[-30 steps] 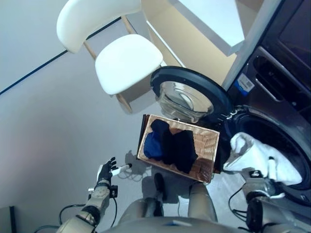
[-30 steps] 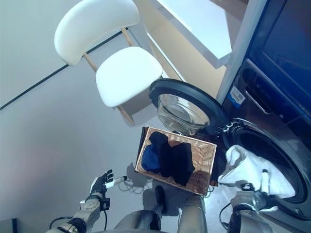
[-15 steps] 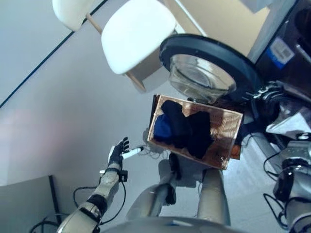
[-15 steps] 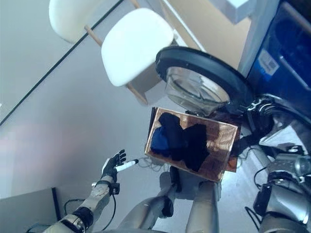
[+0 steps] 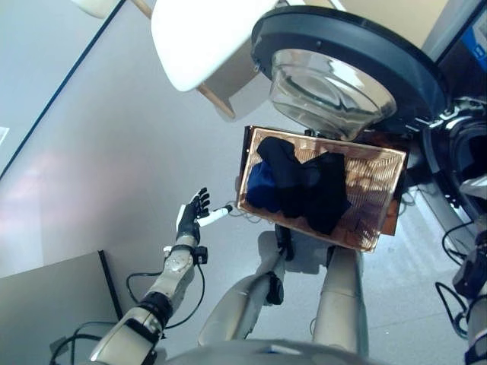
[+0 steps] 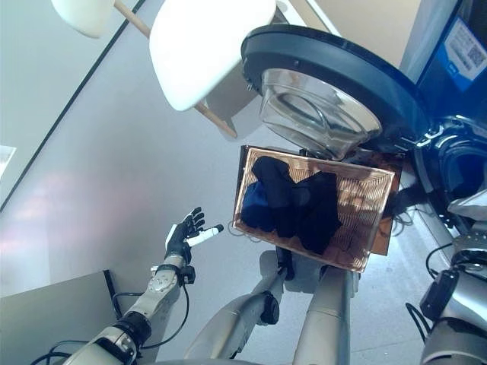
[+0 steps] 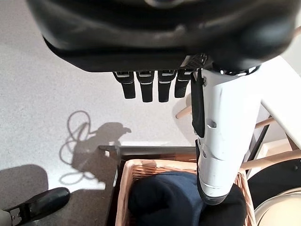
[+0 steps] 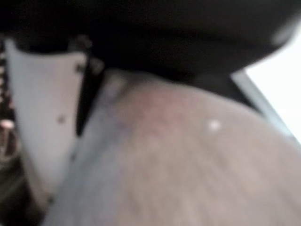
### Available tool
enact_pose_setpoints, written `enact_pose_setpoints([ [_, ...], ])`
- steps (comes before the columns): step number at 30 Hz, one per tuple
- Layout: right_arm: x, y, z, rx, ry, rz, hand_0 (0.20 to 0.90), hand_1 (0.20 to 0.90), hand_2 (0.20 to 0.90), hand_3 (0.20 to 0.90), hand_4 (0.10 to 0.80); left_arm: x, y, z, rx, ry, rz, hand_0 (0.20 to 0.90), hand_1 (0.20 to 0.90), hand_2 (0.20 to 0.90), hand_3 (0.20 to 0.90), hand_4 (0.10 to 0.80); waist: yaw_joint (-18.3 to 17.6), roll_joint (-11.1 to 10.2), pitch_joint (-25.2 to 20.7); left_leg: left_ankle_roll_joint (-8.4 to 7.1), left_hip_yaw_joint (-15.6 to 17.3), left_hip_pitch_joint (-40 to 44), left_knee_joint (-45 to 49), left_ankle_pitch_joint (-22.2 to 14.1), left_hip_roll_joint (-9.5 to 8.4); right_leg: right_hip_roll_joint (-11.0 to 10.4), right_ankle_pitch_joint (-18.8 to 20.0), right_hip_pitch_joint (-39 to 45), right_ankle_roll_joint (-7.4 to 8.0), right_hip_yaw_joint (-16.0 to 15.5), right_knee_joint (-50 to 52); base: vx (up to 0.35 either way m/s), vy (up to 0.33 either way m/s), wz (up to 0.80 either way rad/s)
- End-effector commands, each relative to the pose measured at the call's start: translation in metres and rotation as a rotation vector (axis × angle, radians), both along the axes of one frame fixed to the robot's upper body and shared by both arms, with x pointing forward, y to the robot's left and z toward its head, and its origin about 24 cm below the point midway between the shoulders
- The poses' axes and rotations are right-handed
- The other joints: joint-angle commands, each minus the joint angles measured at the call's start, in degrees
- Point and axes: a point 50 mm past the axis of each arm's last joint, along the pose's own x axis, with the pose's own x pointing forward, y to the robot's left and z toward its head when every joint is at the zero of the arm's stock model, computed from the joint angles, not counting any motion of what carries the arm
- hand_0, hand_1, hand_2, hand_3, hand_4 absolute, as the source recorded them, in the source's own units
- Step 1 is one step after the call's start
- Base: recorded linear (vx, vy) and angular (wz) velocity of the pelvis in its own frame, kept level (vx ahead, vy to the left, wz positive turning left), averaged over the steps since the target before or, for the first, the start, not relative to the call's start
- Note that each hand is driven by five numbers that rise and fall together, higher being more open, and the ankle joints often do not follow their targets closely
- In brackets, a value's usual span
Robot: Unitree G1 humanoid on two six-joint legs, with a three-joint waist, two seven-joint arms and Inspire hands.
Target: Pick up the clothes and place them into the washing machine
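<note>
The left hand (image 5: 192,219) hangs over bare floor (image 5: 91,167) with its fingers spread straight and its white-covered thumb pointing toward the basket; it holds nothing. From that hand, the wicker basket (image 5: 380,171) lies at about two o'clock in the head views, near but not touching. In it sit the clothes (image 5: 304,186): a dark heap with a blue piece at its near-left end, its long axis running from ten o'clock to four o'clock across the basket.

The right hand shows only as a blurred bulk in its own wrist view, so I cannot tell whether it is spread or curled. A bit of white cloth (image 5: 478,185) shows at three o'clock, by the drum opening.

The washing machine door (image 5: 342,76) stands open at twelve o'clock from the basket, with a white chair (image 5: 205,38) beyond it at ten o'clock. The left hand appears the better placed for the next reach.
</note>
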Motion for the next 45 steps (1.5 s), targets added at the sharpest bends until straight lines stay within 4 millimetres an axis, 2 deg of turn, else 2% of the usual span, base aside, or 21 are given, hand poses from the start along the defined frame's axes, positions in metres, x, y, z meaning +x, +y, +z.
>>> enact_pose_setpoints([
  [1, -0.027, -0.02, 0.054, -0.286, -0.061, -0.14, 0.2, 0.2, 0.2, 0.2, 0.3, -0.006, 0.026, -0.007, 0.03, 0.022, 0.124, 0.9, 0.9, 0.9, 0.9, 0.8, 0.0, -1.0, -3.2, -5.16, -0.9, 1.2, -0.5, -3.8, -1.62, -2.2, 12.1, 4.8, -2.01, -0.6, -11.9, 0.0, 0.0, 0.0],
  [2, -0.025, -0.018, 0.052, -0.287, -0.071, -0.136, 0.2, 0.2, 0.2, 0.2, 0.3, -0.005, 0.026, -0.007, 0.029, 0.019, 0.124, 0.9, 0.9, 0.9, 0.9, 0.8, 0.0, -1.1, -3.2, -5.11, -1.1, 1.3, -0.5, -3.8, -1.68, -2.2, 12.2, 4.9, -2.0, -0.7, -11.9, 0.0, 0.0, 0.0],
  [4, -0.018, -0.015, 0.048, -0.286, -0.086, -0.1, 0.691, 0.691, 0.691, 0.691, 0.651, -0.005, 0.028, -0.006, 0.031, 0.018, 0.133, 0.9, 0.9, 0.9, 0.9, 0.8, 0.0, -1.2, -3.3, -5.04, -1.2, 1.3, -0.5, -3.8, -1.72, -2.1, 12.2, 4.9, -1.96, -0.7, -12.0, 0.0, 0.0, 0.0],
  [5, -0.017, -0.014, 0.047, -0.282, -0.095, -0.09, 0.9, 0.9, 0.9, 0.9, 0.8, -0.004, 0.029, -0.005, 0.027, 0.013, 0.137, 0.9, 0.9, 0.9, 0.9, 0.8, 0.1, -1.3, -3.3, -5.03, -1.2, 1.3, -0.5, -3.8, -1.74, -2.2, 12.3, 5.0, -1.95, -0.8, -12.1, 0.0, 0.0, 0.0],
  [10, -0.01, -0.01, 0.031, -0.213, -0.13, -0.054, 0.9, 0.9, 0.9, 0.9, 0.8, -0.008, 0.033, -0.012, 0.028, 0.051, 0.148, 0.9, 0.9, 0.9, 0.9, 0.8, 0.3, -1.9, -3.7, -5.12, -1.5, 1.8, -0.5, -4.0, -1.73, -2.2, 12.5, 6.3, -1.9, -1.4, -12.9, 0.0, 0.0, 0.0],
  [15, -0.006, -0.002, 0.004, -0.071, -0.192, -0.078, 0.9, 0.9, 0.9, 0.9, 0.8, -0.014, 0.031, -0.021, 0.021, 0.108, 0.142, 0.9, 0.9, 0.9, 0.9, 0.8, 0.6, -2.1, -4.6, -5.27, -2.1, 3.0, -0.5, -4.1, -1.76, -2.3, 12.8, 8.7, -1.81, -2.0, -14.5, 0.007, 0.008, 0.01],
  [23, -0.001, 0.0, 0.002, -0.04, -0.199, -0.056, 0.9, 0.9, 0.9, 0.9, 0.8, -0.019, 0.033, -0.027, 0.026, 0.143, 0.141, 0.9, 0.9, 0.9, 0.9, 0.8, 0.8, -2.3, -5.4, -5.33, -2.3, 4.6, -0.5, -4.5, -1.57, -2.5, 13.5, 11.8, -1.44, -2.7, -16.8, 0.006, 0.017, -0.01],
  [25, -0.001, 0.001, -0.003, -0.031, -0.157, -0.033, 0.9, 0.9, 0.9, 0.9, 0.8, -0.021, 0.034, -0.028, 0.025, 0.151, 0.144, 0.9, 0.9, 0.9, 0.9, 0.8, 0.8, -2.7, -5.6, -5.33, -2.2, 5.2, -0.5, -4.5, -1.43, -2.5, 13.6, 12.4, -1.43, -3.0, -16.9, 0.009, 0.004, -0.02],
  [27, 0.007, 0.006, -0.009, -0.032, -0.09, 0.041, 0.9, 0.9, 0.9, 0.9, 0.8, -0.024, 0.035, -0.031, 0.033, 0.168, 0.14, 0.9, 0.9, 0.9, 0.9, 0.8, 1.1, -3.2, -5.8, -5.34, -2.2, 6.0, -0.5, -4.6, -1.19, -2.5, 14.0, 13.7, -1.29, -3.2, -17.7, 0.006, 0.003, -0.07],
  [30, 0.01, 0.007, -0.009, -0.049, -0.051, 0.076, 0.9, 0.9, 0.9, 0.9, 0.8, -0.025, 0.037, -0.032, 0.039, 0.172, 0.141, 0.9, 0.9, 0.9, 0.9, 0.8, 1.0, -3.4, -5.7, -5.38, -2.2, 6.4, -0.5, -4.6, -1.03, -2.4, 14.2, 14.4, -1.25, -3.5, -18.2, -0.007, -0.016, -0.02],
  [31, 0.02, 0.013, -0.012, -0.143, 0.104, 0.239, 0.9, 0.9, 0.9, 0.9, 0.8, -0.024, 0.042, -0.03, 0.053, 0.161, 0.145, 0.9, 0.9, 0.9, 0.9, 0.8, 1.0, -4.6, -5.6, -5.52, -2.0, 7.3, -0.5, -4.6, -0.4, -2.1, 14.6, 16.0, -1.19, -4.0, -19.0, -0.027, -0.059, -0.02],
  [35, 0.023, 0.016, -0.019, -0.159, 0.12, 0.298, 0.9, 0.9, 0.9, 0.9, 0.8, -0.024, 0.047, -0.029, 0.06, 0.158, 0.156, 0.9, 0.9, 0.9, 0.9, 0.8, 0.8, -5.4, -5.4, -5.61, -2.1, 8.2, -0.5, -4.7, -0.02, -1.9, 14.9, 17.8, -1.17, -4.5, -20.1, -0.015, -0.037, 0.0],
  [37, 0.025, 0.024, -0.036, -0.232, 0.377, 0.443, 0.9, 0.9, 0.9, 0.9, 0.8, -0.021, 0.059, -0.025, 0.088, 0.145, 0.169, 0.9, 0.9, 0.9, 0.9, 0.8, 0.6, -7.1, -5.4, -5.73, -2.3, 10.1, -0.5, -4.9, 0.79, -1.6, 15.1, 20.3, -1.05, -5.3, -20.5, 0.021, -0.093, 0.04],
  [38, 0.027, 0.028, -0.038, -0.269, 0.424, 0.454, 0.9, 0.9, 0.9, 0.9, 0.8, -0.021, 0.064, -0.025, 0.099, 0.146, 0.185, 0.9, 0.9, 0.9, 0.9, 0.8, 0.4, -7.6, -5.4, -5.79, -2.4, 10.7, -0.5, -4.9, 1.18, -1.4, 15.1, 21.2, -1.07, -5.6, -20.8, 0.003, -0.076, 0.02],
  [41, 0.028, 0.038, -0.05, -0.28, 0.435, 0.452, 0.9, 0.9, 0.9, 0.9, 0.8, -0.023, 0.072, -0.024, 0.119, 0.141, 0.21, 0.9, 0.9, 0.9, 0.9, 0.8, 0.0, -8.6, -5.7, -5.84, -2.7, 12.1, -0.5, -4.9, 1.78, -0.8, 15.5, 23.5, -1.07, -6.1, -22.1, 0.039, -0.065, 0.0],
  [45, 0.025, 0.052, -0.075, -0.294, 0.579, 0.533, 0.9, 0.9, 0.9, 0.9, 0.8, -0.028, 0.087, -0.024, 0.169, 0.143, 0.248, 0.9, 0.9, 0.9, 0.9, 0.8, 0.4, -10.3, -6.7, -5.73, -3.3, 15.2, -0.5, -5.6, 2.59, -0.3, 15.4, 28.1, -0.75, -7.7, -24.7, 0.047, -0.074, 0.0],
])
